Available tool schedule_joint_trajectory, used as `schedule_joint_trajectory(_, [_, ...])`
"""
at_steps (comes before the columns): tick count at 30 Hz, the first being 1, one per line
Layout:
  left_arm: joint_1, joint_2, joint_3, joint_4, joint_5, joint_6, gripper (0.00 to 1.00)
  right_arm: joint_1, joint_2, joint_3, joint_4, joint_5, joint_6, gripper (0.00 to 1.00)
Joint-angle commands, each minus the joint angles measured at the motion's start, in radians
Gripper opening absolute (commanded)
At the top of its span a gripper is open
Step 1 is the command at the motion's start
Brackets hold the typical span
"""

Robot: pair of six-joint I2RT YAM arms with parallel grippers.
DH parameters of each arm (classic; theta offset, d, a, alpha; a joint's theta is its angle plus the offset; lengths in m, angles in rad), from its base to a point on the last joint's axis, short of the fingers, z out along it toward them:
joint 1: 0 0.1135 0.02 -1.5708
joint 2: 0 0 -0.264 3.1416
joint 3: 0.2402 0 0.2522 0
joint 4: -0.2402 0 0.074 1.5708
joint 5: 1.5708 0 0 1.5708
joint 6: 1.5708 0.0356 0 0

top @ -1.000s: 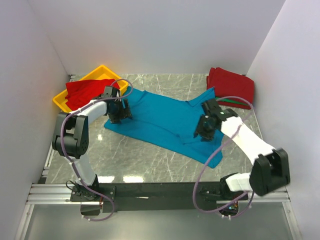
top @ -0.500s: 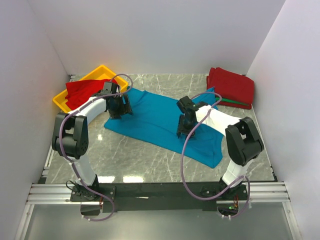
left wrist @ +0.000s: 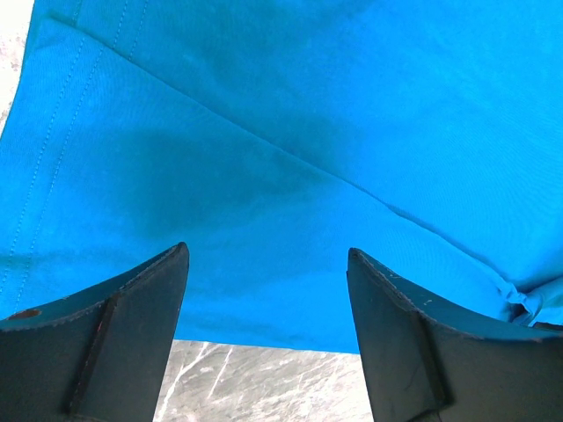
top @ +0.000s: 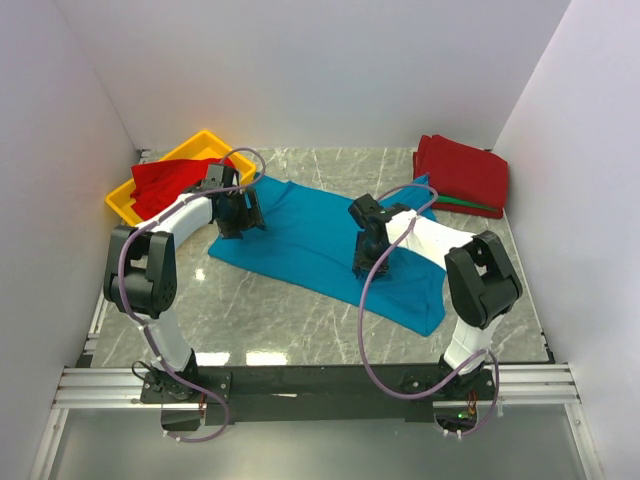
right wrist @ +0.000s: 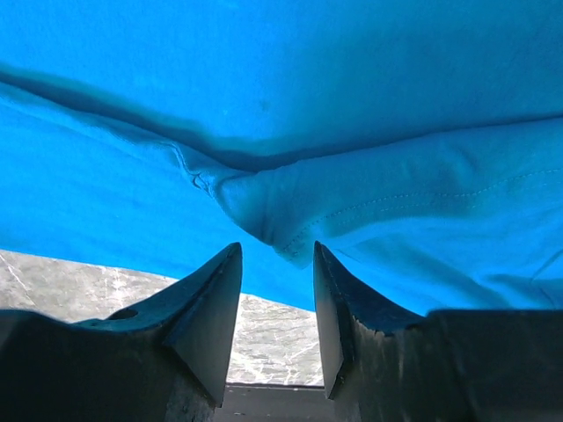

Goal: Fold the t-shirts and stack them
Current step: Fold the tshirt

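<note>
The teal shirt [top: 300,235] lies spread across the middle of the frame, and my right arm [top: 425,238] hides part of its right side. The right gripper [right wrist: 274,253] is partly open and closing, its tips close to a ridge of that cloth. The left gripper [left wrist: 268,255] gapes wide and holds nothing, low over the shirt's upper-left edge; I can't tell whether it touches. The left arm [top: 185,215] reaches in, wrist bent down.
</note>
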Motion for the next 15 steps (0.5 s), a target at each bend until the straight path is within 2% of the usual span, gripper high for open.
schedule_joint_trajectory(1, [-0.004,-0.035,0.025,0.002,0.01,0.005,0.79,0.013,0.015,0.013,-0.015,0.023,-0.002,0.45])
schedule_joint_trajectory(15, [-0.005,-0.031,0.029,0.004,0.017,0.005,0.79,0.019,0.048,0.016,-0.053,0.078,0.009,0.42])
